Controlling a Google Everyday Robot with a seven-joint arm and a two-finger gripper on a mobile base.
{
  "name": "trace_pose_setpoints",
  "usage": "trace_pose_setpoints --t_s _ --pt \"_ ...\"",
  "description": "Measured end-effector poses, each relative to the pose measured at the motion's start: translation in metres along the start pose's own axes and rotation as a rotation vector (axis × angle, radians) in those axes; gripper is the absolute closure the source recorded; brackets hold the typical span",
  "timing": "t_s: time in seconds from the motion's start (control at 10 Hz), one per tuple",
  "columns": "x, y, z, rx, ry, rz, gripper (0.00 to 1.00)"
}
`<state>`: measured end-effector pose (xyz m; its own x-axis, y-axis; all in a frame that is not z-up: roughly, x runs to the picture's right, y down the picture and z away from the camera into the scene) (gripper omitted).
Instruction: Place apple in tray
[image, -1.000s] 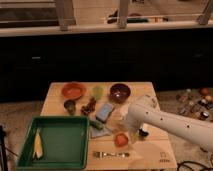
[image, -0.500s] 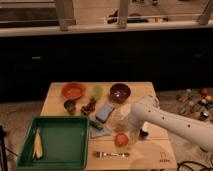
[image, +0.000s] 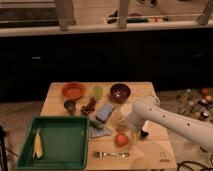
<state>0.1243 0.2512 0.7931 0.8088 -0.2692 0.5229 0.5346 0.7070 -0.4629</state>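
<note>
The apple (image: 121, 139), small, round and orange-red, lies on the wooden table right of the tray. The tray (image: 56, 120) is a large green rectangle at the table's front left, with a yellow item (image: 37, 145) lying inside at its left. My white arm reaches in from the right. The gripper (image: 133, 132) hangs down just right of the apple and very close to it. I cannot tell if it touches the apple.
An orange bowl (image: 74, 90), green cup (image: 97, 92) and maroon bowl (image: 120, 92) stand at the back. A small dark cup (image: 69, 105), brown bits (image: 90, 106) and a grey-blue packet (image: 104, 113) lie mid-table. A fork (image: 110, 154) lies in front.
My arm has barely moved, keeping the gripper beside the apple. The apple and tray have not moved.
</note>
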Motion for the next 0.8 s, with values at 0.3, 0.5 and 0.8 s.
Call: trace_pose_setpoints --t_s 0.3,0.5,0.8 --pt "-0.009 0.002 -0.002 0.002 0.006 -0.017 0.2" --pt "-0.017 0.004 -0.002 -0.002 0.008 -0.034 0.2" --pt "-0.024 0.004 0.0 -0.017 0.003 -0.054 0.2"
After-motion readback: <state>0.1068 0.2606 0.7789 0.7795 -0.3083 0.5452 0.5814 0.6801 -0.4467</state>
